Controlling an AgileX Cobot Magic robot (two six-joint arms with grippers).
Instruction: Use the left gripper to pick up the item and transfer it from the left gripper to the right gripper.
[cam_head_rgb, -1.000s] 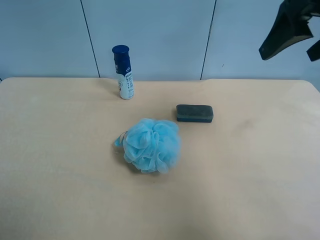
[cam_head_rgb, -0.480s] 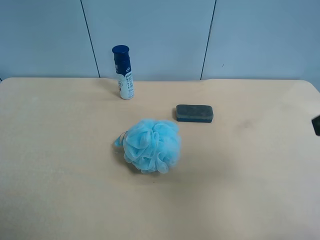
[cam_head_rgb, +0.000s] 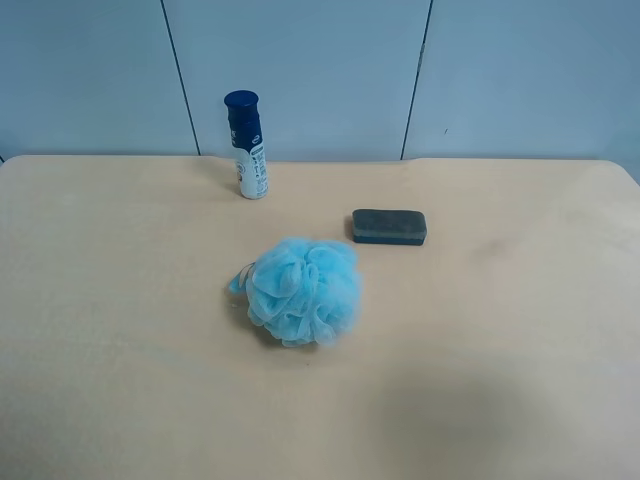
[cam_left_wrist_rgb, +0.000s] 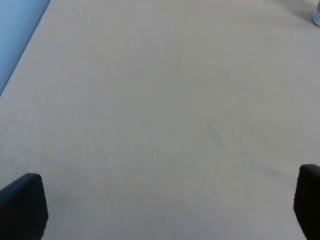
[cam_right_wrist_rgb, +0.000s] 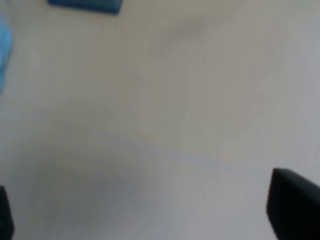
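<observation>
Small flat dark grey-black rectangular block (cam_head_rgb: 389, 226) lying flat on pale beige worktop (cam_head_rgb: 520, 330), right of centre, just far-right of fluffy light-blue mesh puff (cam_head_rgb: 302, 291), apart from upright white bottle with dark blue cap (cam_head_rgb: 247, 144). Left gripper (cam_left_wrist_rgb: 160, 207) fingers (cam_left_wrist_rgb: 22, 205) spread wide, empty. Right gripper (cam_right_wrist_rgb: 150, 212) fingers (cam_right_wrist_rgb: 292, 205) likewise apart, empty.
</observation>
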